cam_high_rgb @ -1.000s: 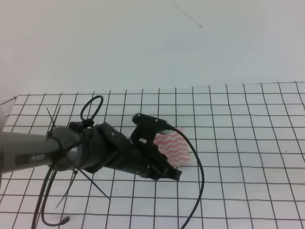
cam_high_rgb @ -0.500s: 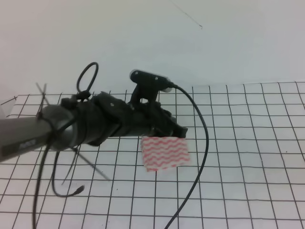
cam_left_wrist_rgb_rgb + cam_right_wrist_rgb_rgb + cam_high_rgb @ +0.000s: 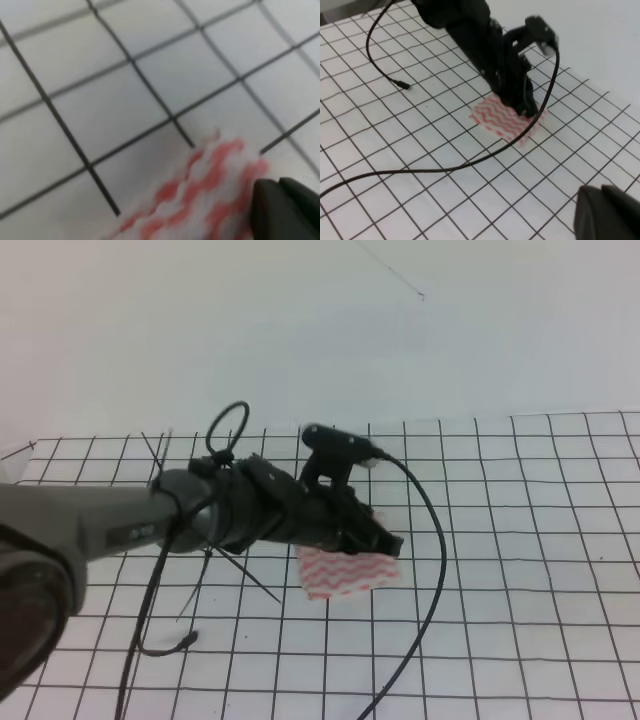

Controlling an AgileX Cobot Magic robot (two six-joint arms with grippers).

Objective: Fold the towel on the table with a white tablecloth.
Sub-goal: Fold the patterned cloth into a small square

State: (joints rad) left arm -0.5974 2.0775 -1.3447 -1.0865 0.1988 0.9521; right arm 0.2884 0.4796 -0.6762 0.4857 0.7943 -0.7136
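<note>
Fingertips of the right gripper (image 3: pixel 607 212) sit dark at the bottom edge of its own wrist view, raised well above the table with a white tablecloth (image 3: pixel 380 120) and well apart from the work; whether that tool is parted or closed I cannot tell, since only one blurred dark mass shows.

Farther in, the towel (image 3: pixel 505 119) lies flat on the grid, pink-red and white waves facing up, already looking compact, as though at least one fold is in. The left gripper (image 3: pixel 385 540) is down at the towel's far edge, in the right wrist view at its far right corner. In the left wrist view a dark fingertip (image 3: pixel 285 210) touches the striped cloth, but the jaws' spacing is hidden, so I cannot say whether it pinches the fabric or merely presses it.

Judged from this, the step is either setting a fold or taking a fresh pinch. To do it well, grip only the top edge, lift low, carry it straight across and lay corner over corner, releasing only once the edges align.

The left arm (image 3: pixel 120 530) reaches in from the left of the high view, stretched nearly level across the table, wrist dipped toward the cloth, its cable (image 3: pixel 435 570) looping down beside the towel.
</note>
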